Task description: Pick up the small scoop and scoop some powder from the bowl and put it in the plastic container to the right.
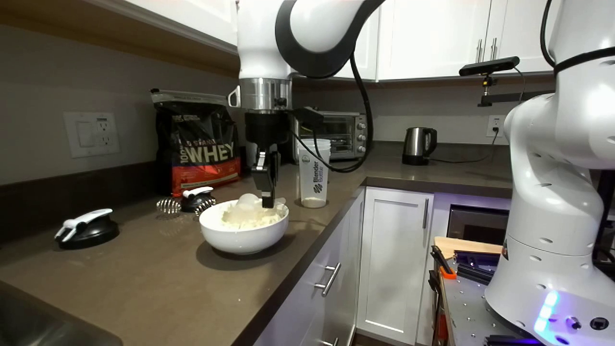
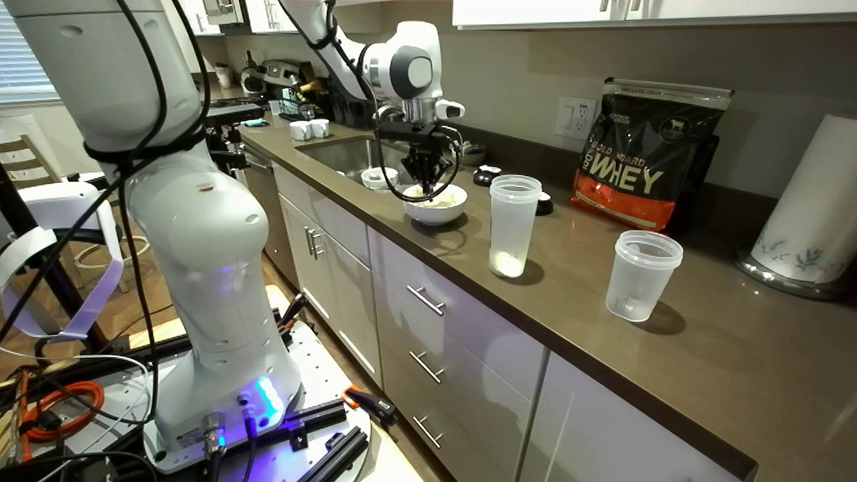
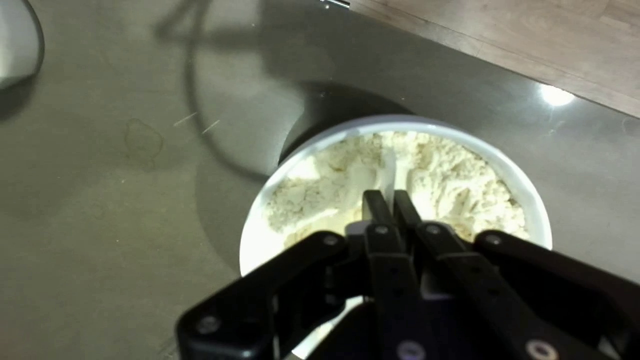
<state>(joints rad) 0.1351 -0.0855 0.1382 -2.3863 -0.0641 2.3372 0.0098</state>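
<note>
- Black two-finger gripper (image 3: 388,198): its jaws stood nearly together, gripping the thin handle of a small translucent-white plastic scoop (image 1: 248,204).
- Scoop: its head was over or partly in fine cream-white powder (image 3: 467,185); depth and load could not be told.
- Wide round white bowl (image 1: 243,239): this held the powder, on a brown counter (image 1: 192,288).
- Tall clear plastic shaker cup (image 2: 513,224): this stood upright, well apart from the bowl, some powder at its base.
- Judged step: scooping was in hand; the next move called for loading the scoop, holding it level and lifting it clear of the rim towards the cup.
</note>
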